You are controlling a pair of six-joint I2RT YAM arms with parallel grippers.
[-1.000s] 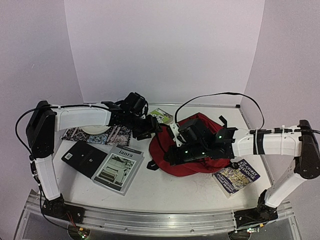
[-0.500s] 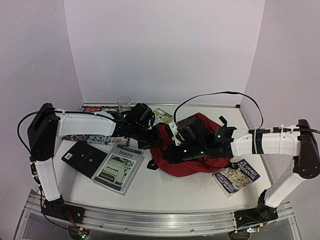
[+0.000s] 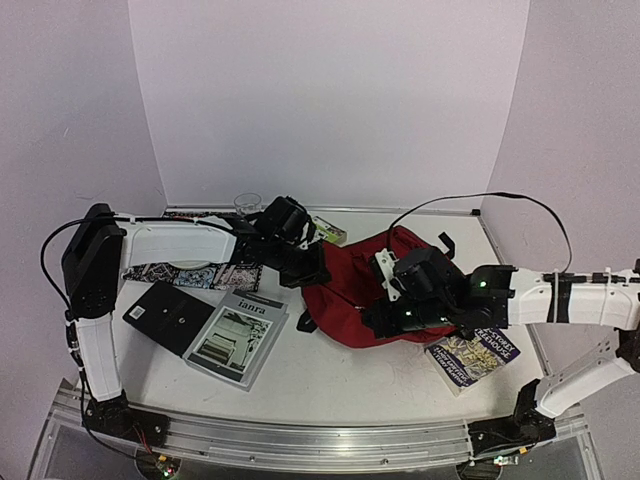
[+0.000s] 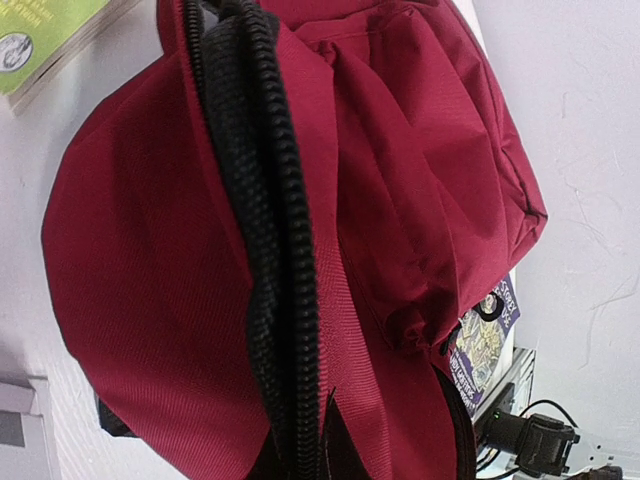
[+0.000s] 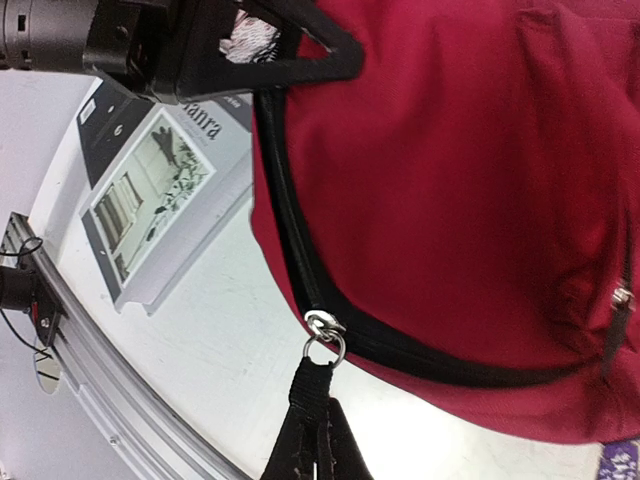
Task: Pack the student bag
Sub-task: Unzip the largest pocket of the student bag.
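White table (image 3: 330,385) | student bag (image 3: 345,290) beyond right fingers (image 5: 296,445) | zip pull (image 5: 323,332) pinched

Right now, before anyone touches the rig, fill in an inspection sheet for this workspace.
Surface: white table, faint marks.
Job's things: red bag, slumped mid-table.
Clutter: magazine, black book, patterned cloth, glass, green book, colourful book.
Tools: left tool shut on the bag's zip edge; right tool shut on the zip pull.
Cables: black cable loops above the right arm.
Surroundings: plain walls; metal rail at the near edge.
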